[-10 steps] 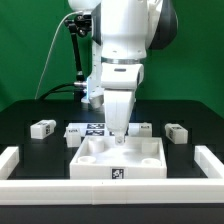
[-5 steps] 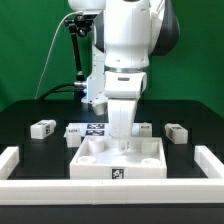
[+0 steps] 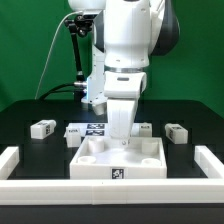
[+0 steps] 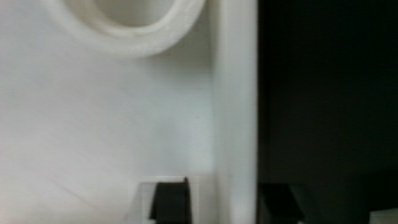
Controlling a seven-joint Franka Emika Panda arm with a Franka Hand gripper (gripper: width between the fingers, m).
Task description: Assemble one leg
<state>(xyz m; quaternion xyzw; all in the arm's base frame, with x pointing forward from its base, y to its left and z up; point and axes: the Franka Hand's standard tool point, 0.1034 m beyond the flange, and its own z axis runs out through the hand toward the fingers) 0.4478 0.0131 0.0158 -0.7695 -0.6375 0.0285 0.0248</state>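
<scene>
Several small white legs with tags lie behind the tray in the exterior view: one at the far left (image 3: pixel 42 127), one beside the marker board (image 3: pixel 75 130), one behind the hand (image 3: pixel 146 128) and one at the far right (image 3: pixel 177 131). The large white tray piece (image 3: pixel 150 160) sits in front of them. My gripper (image 3: pixel 120 141) is down at the tray's back wall and holds no leg. In the wrist view my gripper (image 4: pixel 224 197) has one dark finger on each side of that wall (image 4: pixel 235 100) and close against it. A round socket (image 4: pixel 134 25) shows inside the tray.
The marker board (image 3: pixel 93 128) lies behind the tray, partly hidden by the arm. A raised white frame runs along the front (image 3: pixel 110 190), with ends at the exterior view's left (image 3: pixel 12 158) and right (image 3: pixel 210 158). A green backdrop stands behind the black table.
Since one second ago the hand has stayed down at the tray's back wall. Over the last half second the fingers have closed in on the wall.
</scene>
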